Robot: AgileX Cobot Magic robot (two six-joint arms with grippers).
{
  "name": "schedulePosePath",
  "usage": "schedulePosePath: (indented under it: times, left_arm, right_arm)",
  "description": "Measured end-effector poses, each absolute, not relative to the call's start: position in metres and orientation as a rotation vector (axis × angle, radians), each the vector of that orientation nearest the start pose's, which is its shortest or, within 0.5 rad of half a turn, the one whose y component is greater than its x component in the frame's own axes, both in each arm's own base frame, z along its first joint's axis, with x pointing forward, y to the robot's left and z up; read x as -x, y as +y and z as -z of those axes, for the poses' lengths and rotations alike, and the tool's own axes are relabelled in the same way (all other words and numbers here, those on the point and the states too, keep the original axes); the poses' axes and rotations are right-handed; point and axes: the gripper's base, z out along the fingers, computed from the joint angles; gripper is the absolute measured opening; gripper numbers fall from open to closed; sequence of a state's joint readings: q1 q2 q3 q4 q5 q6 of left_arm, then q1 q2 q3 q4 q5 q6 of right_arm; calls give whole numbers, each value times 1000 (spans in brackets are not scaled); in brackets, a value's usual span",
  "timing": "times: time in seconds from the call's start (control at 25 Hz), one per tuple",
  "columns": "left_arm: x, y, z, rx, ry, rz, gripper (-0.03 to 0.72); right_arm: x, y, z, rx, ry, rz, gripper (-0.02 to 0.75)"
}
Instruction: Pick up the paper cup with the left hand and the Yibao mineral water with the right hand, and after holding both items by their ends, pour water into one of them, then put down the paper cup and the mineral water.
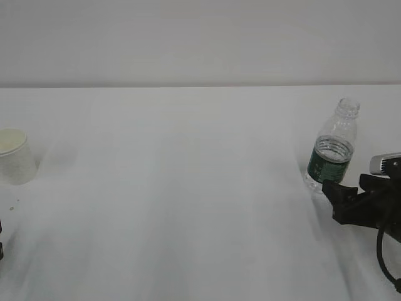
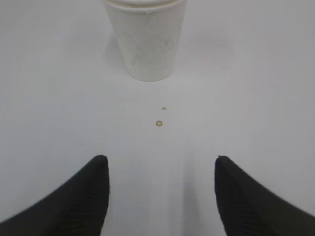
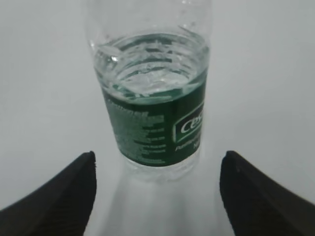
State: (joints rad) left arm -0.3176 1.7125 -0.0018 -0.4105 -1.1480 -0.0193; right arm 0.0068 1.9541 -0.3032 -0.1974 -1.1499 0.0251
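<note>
I see the small clear ribbed plastic bottle with green label point(image 1: 332, 152) upright, neck up, table's right side, uncapped. Right black gripper point(image 3: 157, 196) spread, bottle just ahead. Left black gripper point(image 2: 160, 196) spread too, short of the upright white paper cup point(image 2: 145, 39).

A plain white tabletop point(image 1: 188, 188) fills the scene, meeting a pale wall behind it. At the far left edge a small white paper cup point(image 1: 14, 155) stands upright on it, its cream inside showing. Just in front of the cup, two tiny yellowish droplets point(image 2: 159, 123) sit on the surface (visible only up close). Well apart, on the right, stands an uncapped clear water bottle point(image 1: 332, 150) with a dark green label, partly filled.
</note>
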Motion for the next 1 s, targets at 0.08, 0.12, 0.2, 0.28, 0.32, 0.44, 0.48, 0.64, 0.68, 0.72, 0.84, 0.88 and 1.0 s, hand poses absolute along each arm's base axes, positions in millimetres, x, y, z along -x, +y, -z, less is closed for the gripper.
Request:
schedulePosePath:
  times: [0.08, 0.12, 0.2, 0.28, 0.32, 0.44, 0.48, 0.64, 0.68, 0.72, 0.84, 0.88, 1.0]
  left_arm:
    - [-163, -19, -104, 101, 2040, -67, 490]
    - [-163, -19, -104, 101, 2040, -67, 490]
    - [-163, -19, -104, 101, 2040, -67, 489]
    - [-163, -19, -104, 101, 2040, -67, 489]
    - [-163, -19, -104, 101, 2040, -67, 489]
    - [-163, -19, -104, 101, 2040, -67, 489]
    - [-163, -19, -104, 101, 2040, -67, 489]
    - [-163, -19, -104, 101, 2040, -67, 489]
    - [-163, -19, -104, 101, 2040, -67, 489]
    - [-163, -19, -104, 101, 2040, -67, 488]
    - [-163, -19, -104, 101, 2040, -67, 483]
    - [-163, -19, -104, 101, 2040, -67, 482]
    - [-163, -19, -104, 101, 2040, -67, 482]
  right_arm:
    - [-247, 14, -83, 174, 1980, -146, 582]
    - [-247, 11, -83, 178, 1980, -152, 568]
    - [-247, 6, -83, 189, 1978, -162, 543]
    - [-248, 1, -84, 200, 1969, -187, 531]
    - [-249, -3, -85, 196, 1964, -193, 529]
    - [-256, -8, -89, 236, 1932, -248, 527]
    - [-259, -10, -90, 258, 1928, -272, 526]
    - [-266, -10, -92, 327, 1912, -323, 525]
    - [-265, -10, -92, 332, 1912, -328, 525]
    - [-265, -10, -92, 334, 1912, -330, 525]
    - [-265, -10, -92, 333, 1919, -329, 525]
    - [-265, -10, -92, 331, 1919, -328, 525]
    - [-266, -12, -92, 309, 1920, -316, 525]
